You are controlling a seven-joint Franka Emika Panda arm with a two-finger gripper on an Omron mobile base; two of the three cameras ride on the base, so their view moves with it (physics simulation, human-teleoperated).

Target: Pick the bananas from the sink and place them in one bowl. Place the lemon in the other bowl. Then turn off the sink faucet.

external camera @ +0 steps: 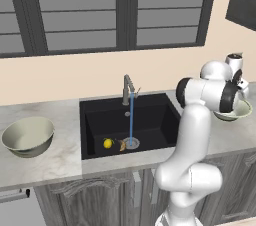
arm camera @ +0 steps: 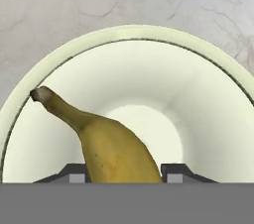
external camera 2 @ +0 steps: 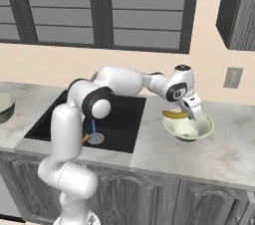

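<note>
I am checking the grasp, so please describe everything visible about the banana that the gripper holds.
The banana is curved, yellow-brown with faint darker blotches and a dark stem tip. The gripper is shut on its thicker end, one finger on each side. It hangs over the pale green-rimmed bowl, stem tip toward the rim; whether it touches the bowl cannot be told. In the right base view it sticks out sideways above the bowl.

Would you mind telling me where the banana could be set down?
The pale bowl under the gripper is bare inside, below the held banana. Bare counter surrounds it. The sink floor is crowded near the drain: lemon, second banana.
</note>
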